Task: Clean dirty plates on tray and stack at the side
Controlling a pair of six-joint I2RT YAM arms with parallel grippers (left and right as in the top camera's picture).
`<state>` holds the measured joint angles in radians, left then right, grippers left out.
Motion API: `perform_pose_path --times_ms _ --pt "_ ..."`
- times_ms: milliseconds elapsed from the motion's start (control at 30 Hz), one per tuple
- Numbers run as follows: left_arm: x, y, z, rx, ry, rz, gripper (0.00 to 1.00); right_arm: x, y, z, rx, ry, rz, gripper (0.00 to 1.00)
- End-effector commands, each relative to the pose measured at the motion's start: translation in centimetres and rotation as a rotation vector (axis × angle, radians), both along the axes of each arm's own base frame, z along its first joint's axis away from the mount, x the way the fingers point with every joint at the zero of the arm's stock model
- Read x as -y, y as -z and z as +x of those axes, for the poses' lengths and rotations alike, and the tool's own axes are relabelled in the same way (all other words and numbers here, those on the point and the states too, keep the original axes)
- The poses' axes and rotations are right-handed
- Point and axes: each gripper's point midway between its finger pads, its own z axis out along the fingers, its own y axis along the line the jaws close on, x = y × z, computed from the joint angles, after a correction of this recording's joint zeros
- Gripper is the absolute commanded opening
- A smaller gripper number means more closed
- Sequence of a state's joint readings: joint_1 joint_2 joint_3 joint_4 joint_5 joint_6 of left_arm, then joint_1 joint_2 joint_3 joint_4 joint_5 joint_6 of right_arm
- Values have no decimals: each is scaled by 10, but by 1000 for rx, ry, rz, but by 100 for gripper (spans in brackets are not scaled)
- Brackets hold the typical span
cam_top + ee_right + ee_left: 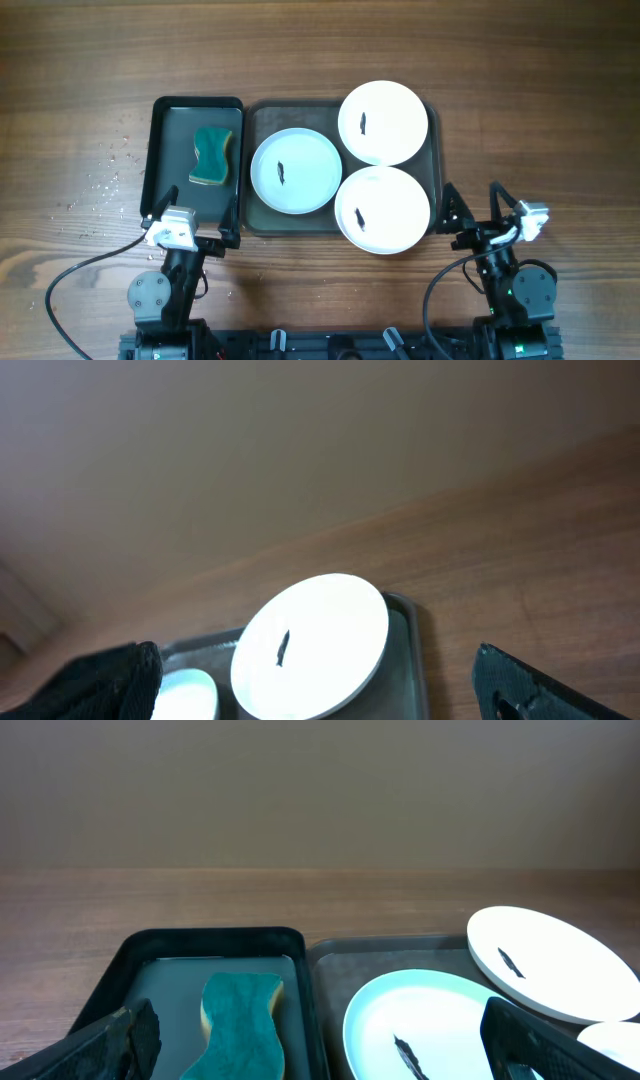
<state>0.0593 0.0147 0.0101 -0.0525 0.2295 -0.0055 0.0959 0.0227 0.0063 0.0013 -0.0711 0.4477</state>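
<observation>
Glossy white plates (296, 171) on matt tray (262, 120); wood-grain table (520, 80).

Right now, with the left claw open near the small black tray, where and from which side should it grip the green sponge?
Across the narrow waist of the sponge, from straight above. It lies flat in the black tray, green side up, so the left claw can likely close on its two long edges there.

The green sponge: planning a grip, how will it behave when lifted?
Probably soft and light: the sponge looks like foam under a green scrub layer, so jaws may squash it. Lying flat in the black tray, it shouldn't roll.
</observation>
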Motion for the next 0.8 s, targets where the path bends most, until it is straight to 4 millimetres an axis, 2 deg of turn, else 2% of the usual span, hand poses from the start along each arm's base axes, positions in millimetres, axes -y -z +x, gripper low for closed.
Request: perform_pose_path --times_ms 0,33,100,200,400,467,633,767 --pt "-2 0 0 3 -10 -2 100 -3 0 0 -9 -17 40 100" --pt "0 -2 0 14 1 -2 100 -9 0 -1 -3 -48 4 100" --pt "14 -21 -3 80 85 -6 100 -16 -1 -4 3 -93 -42 100" --pt "16 -44 -8 101 94 -103 100 -18 -10 -6 4 -109 -44 100" --pt "12 -87 -18 34 64 -283 100 -25 -68 -18 36 -156 -79 100" --pt "12 -103 -19 13 62 -293 100 -27 -86 -19 26 -170 -103 100" --pt "13 -152 -13 -110 50 -293 100 -36 -125 -11 -103 -235 -186 100" --pt "14 -188 -3 -272 41 -300 100 -50 -141 -8 -296 -348 -220 100"
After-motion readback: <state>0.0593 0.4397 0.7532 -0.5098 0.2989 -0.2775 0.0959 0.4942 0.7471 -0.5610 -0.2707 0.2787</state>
